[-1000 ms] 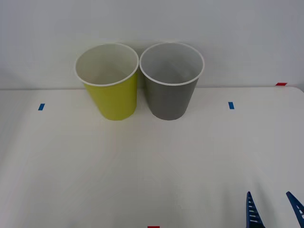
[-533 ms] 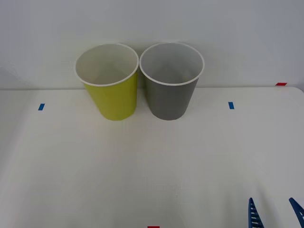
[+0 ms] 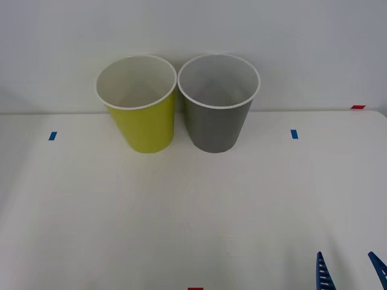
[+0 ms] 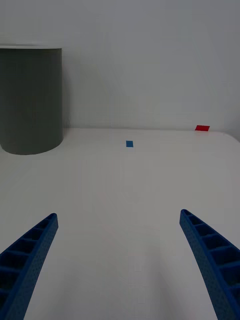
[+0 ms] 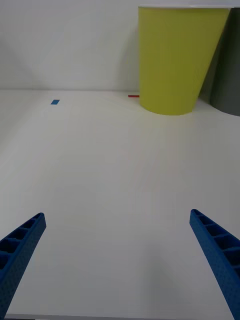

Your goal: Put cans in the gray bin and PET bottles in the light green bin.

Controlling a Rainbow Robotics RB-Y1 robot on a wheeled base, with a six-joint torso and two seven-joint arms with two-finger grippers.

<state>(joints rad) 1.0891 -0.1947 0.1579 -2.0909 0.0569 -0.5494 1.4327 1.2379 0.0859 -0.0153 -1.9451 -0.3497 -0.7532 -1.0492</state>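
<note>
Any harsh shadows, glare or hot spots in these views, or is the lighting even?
Front view: even, soft light; the light green bin and gray bin throw only faint shadows on the table, no glare. Right wrist view: gray bin wall evenly lit. Left wrist view: light green bin slightly shaded on one side.

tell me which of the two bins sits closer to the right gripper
The gray bin. It stands to the right of the light green bin, on the side where the open right gripper is.
</note>
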